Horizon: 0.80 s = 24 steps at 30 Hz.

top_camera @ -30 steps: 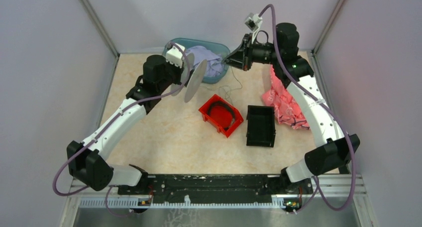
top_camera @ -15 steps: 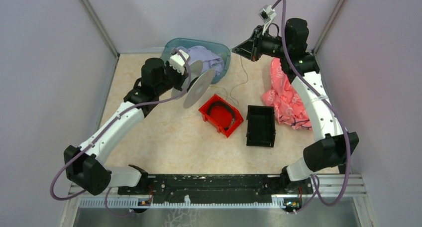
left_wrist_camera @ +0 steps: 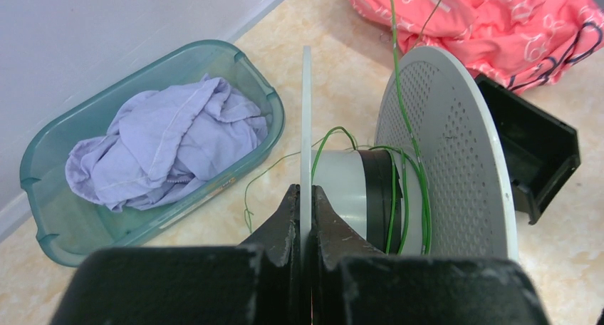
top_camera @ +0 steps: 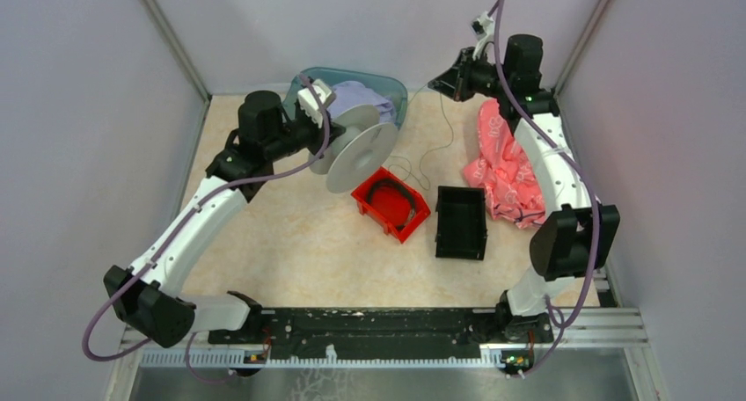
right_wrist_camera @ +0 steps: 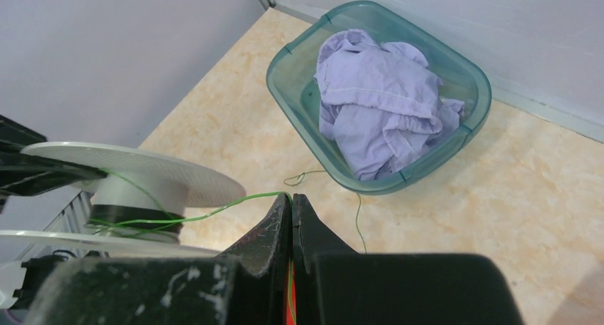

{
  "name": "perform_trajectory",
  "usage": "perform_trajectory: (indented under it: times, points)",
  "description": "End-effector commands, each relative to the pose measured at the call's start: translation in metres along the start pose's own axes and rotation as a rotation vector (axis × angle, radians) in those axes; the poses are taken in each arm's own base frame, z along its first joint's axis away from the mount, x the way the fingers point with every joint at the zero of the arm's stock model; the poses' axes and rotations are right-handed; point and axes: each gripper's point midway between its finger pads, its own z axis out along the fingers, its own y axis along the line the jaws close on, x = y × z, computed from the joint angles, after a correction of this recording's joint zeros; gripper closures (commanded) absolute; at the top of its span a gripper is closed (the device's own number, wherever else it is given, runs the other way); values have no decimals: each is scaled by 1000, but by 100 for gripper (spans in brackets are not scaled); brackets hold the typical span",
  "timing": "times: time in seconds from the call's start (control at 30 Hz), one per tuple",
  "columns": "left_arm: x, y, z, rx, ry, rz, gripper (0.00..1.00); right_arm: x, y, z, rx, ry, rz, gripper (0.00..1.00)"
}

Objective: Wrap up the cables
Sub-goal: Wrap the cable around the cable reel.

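The worktop [top_camera: 299,243] carries, at its far edge, a teal basket [top_camera: 398,111] of lilac cloth [top_camera: 361,98]. A pink cloth [top_camera: 506,168] lies to the right, and a red bin [top_camera: 390,203] and a black bin [top_camera: 461,222] sit near the middle.

Above the space between basket and red bin, the left arm holds up a white spool [left_wrist_camera: 449,147]. The left hand [left_wrist_camera: 305,211] is closed tight on the thin rim of one flange, which stands edge-on between its fingers. The grey and black core and the perforated second flange stick out beyond it. The spool's long axis therefore runs across the left wrist view, and the groove between the flanges opens toward the far right of the worktop.

The right hand [right_wrist_camera: 290,204] is raised there, near the back corner and above the pink cloth. Its fingers are pressed together on a green strand of the cables [right_wrist_camera: 235,204].

A few green turns already sit on the core. From them the strand rises past the inner face of the perforated flange and crosses the air to the right hand. It enters the groove roughly square to the axis. Below the pinch, slack wire hangs to the worktop and curls between basket and red bin.

The winding seems barely begun. The next turn probably depends on keeping the strand inside the flanges, since a slanted pull could slip it over the rim.
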Motion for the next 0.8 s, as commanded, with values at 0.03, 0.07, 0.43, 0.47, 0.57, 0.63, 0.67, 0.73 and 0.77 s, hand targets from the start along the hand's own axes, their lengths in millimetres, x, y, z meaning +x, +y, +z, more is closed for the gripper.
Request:
perform_trajectory:
  times: [0.03,0.07,0.43,0.47,0.57,0.63,0.67,0.73,0.77]
  points:
    - [-62,-10,-16,44,-140,-61,100,3,-16,3,25,-32,-21,100]
    - [-66,-10,-16,42,-148,-77,100,8,-17,4,22,-26,-15,100]
    - [-85,6,-5,-23,-180,-271,100,60,-3,13,-76,45,40,100]
    - [-87,8,-5,-33,-184,-290,100,65,-1,14,-84,51,42,100]
    - [-90,18,-3,-69,-191,-343,100,81,7,17,-113,71,48,100]
    - [-91,25,-1,-89,-195,-378,100,91,17,20,-144,90,52,100]
    - [-90,29,0,-100,-193,-398,100,98,22,22,-160,104,58,100]
    - [-88,34,2,-116,-191,-438,100,109,34,26,-196,127,61,100]
    - [-87,38,2,-128,-190,-456,100,114,40,28,-214,138,65,100]
